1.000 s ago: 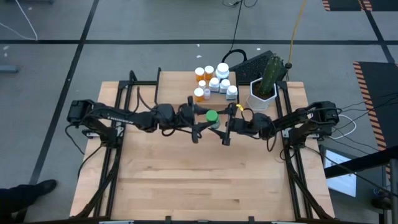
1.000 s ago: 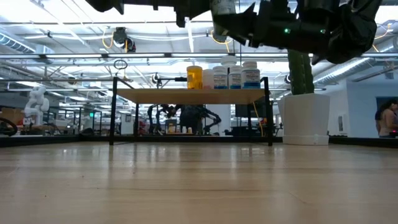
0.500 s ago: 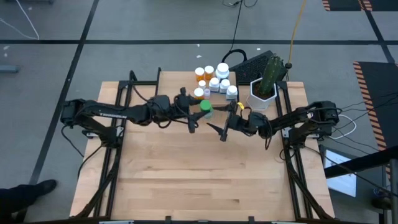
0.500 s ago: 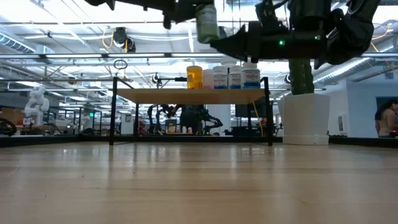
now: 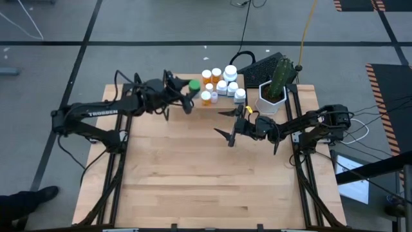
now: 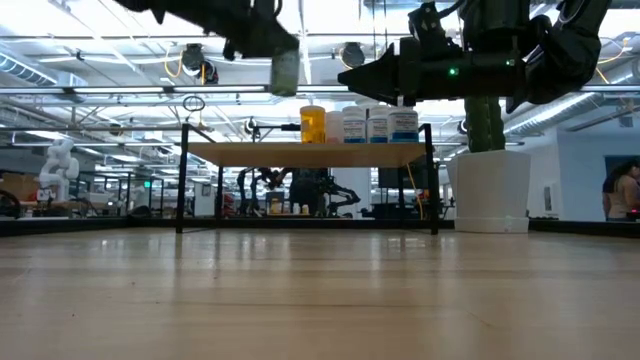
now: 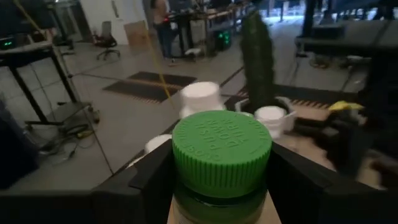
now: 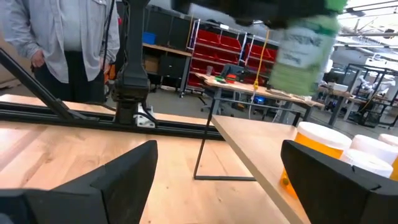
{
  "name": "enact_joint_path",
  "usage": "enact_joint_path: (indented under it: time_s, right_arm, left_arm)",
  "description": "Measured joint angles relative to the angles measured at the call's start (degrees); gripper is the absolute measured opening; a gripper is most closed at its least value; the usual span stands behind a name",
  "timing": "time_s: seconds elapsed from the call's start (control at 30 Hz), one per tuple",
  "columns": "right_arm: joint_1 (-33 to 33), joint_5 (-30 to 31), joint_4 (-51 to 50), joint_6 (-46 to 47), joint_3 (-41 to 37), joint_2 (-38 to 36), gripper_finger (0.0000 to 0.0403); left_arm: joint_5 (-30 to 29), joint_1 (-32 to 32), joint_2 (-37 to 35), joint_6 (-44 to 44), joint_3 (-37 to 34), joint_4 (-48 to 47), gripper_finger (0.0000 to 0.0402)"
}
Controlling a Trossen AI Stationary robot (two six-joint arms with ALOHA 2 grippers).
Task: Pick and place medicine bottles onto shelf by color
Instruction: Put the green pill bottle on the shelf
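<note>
One green bottle (image 5: 193, 85) in my left gripper (image 5: 188, 96), above the shelf's (image 5: 222, 102) left end.
Fingers clamp its sides; my right gripper (image 5: 226, 124) hangs near, wide open, empty.

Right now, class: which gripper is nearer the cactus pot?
Right. The right gripper hovers, open, over the table beside the cactus pot; the left gripper, holding the green-capped bottle, is above the shelf's left end.
</note>
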Motion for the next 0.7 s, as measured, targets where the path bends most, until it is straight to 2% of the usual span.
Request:
enact_joint_path:
  time_s: [0.27, 0.43, 0.7]
  right_arm:
    - [-0.1, -0.1, -0.5, 0.0, 0.0, 0.0, 0.0338]
    - [-0.1, -0.1, -0.4, 0.0, 0.0, 0.0, 0.0338]
    - [-0.1, -0.1, 0.2, 0.0, 0.0, 0.0, 0.0338]
  left_arm:
    - [10.7, 10.4, 0.5, -5.6, -8.2, 12.8, 0.0216]
    - [11.3, 13.5, 0.5, -7.3, -12.4, 15.2, 0.0216]
    - [11.8, 14.5, 1.0, -7.8, -15.4, 15.9, 0.0220]
